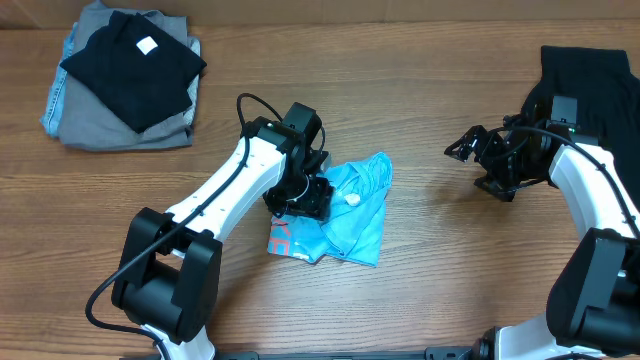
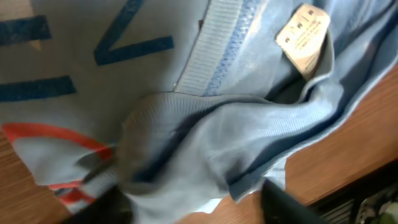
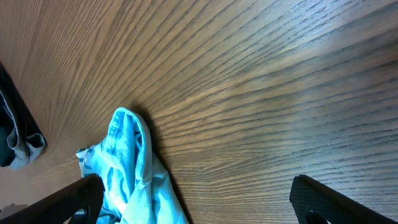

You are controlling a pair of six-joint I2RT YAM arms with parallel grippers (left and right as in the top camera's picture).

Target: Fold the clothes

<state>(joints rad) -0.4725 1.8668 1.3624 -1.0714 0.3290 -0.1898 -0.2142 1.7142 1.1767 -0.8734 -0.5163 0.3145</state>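
T-shirt [image 1: 352, 215]: crumpled near table [image 1: 420, 80] centre, not yet folded | left gripper [image 1: 300, 200]: set on its left edge, bunched fold straddled for lifting, grip cannot be told | right gripper [image 1: 462, 148]: held wide open at right, kept off the cloth

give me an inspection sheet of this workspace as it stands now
surface: wooden table, bare grain around the shirt
job's things: light blue T-shirt crumpled mid-table, unfolded, neck label showing
clutter: folded clothes stack at far left; dark garment at far right
grippers: left pincer down on the T-shirt, fingers either side of a bunched fold, grip unclear; right pincer open above bare table, holding nothing
cables: left arm cable looped loose above the arm; right arm cable runs along the wrist
surroundings: nothing seen
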